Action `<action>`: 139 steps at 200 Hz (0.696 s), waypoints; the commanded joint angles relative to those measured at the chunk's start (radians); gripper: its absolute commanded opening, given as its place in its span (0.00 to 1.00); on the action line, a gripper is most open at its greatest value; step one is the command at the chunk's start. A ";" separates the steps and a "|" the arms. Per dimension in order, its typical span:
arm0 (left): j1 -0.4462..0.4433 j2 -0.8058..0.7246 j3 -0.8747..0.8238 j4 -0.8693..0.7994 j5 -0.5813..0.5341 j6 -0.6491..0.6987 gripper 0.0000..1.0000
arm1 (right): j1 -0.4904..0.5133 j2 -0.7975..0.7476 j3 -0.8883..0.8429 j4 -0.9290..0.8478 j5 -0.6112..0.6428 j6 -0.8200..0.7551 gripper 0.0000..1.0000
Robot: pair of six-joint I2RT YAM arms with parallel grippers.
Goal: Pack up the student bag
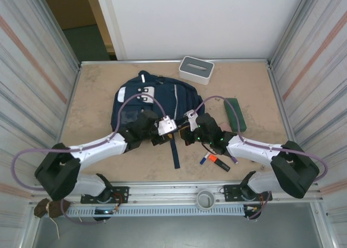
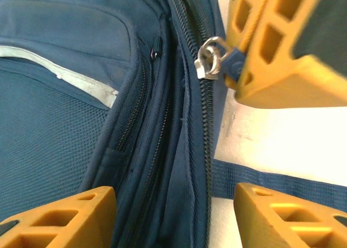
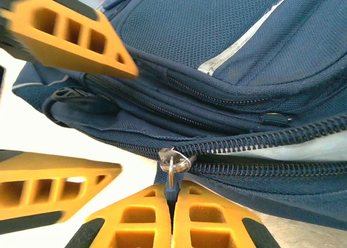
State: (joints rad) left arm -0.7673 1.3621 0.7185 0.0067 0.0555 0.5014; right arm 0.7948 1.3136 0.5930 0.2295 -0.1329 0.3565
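On table (image 1: 97, 85), student bag (image 1: 146, 101); right claw (image 3: 172, 196) pinching zipper pull (image 3: 172, 164); left claw (image 2: 173, 204) agape alongside.

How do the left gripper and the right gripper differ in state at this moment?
The left gripper stands open astride the edge of the student bag; the right gripper is shut. The left gripper holds nothing; the right gripper pinches the zipper pull. Both have orange jaws.

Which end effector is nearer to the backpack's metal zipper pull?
Right. The right end effector is clamped on the zipper pull; the left end effector is open, straddling the edge of the backpack just beside it.
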 commanded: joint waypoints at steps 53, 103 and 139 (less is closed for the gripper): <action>0.052 -0.030 -0.021 0.072 0.005 0.031 0.09 | -0.055 -0.092 -0.016 -0.076 0.044 -0.007 0.00; 0.093 -0.170 -0.133 0.140 -0.054 0.024 0.00 | -0.165 -0.125 0.014 -0.317 0.198 0.007 0.00; 0.156 -0.250 -0.186 0.175 -0.075 -0.031 0.00 | -0.179 -0.060 0.090 -0.349 0.145 -0.007 0.00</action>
State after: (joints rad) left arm -0.6724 1.1854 0.5510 0.1104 0.0761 0.5255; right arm 0.6407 1.2190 0.6277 -0.0212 -0.0410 0.3573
